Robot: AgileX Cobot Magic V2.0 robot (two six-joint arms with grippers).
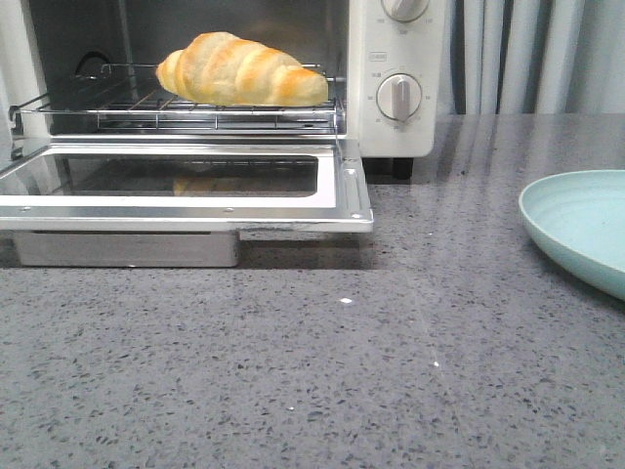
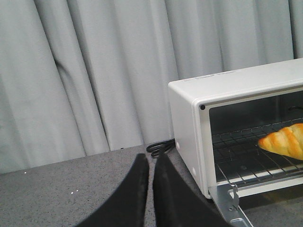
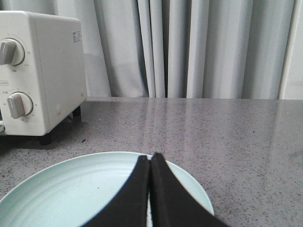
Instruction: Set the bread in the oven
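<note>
Resting on the oven (image 1: 391, 127) rack's front edge, bread (image 1: 241, 70).

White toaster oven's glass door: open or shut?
Open. The white toaster oven's glass door lies dropped flat, leaving the golden croissant-shaped bread exposed on the wire rack.

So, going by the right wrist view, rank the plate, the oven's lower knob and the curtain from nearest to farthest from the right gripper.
1. The pale green plate, directly beneath the shut right gripper.
2. The oven's lower knob, off to one side across the grey counter.
3. The curtain, behind the counter's far edge.
</note>
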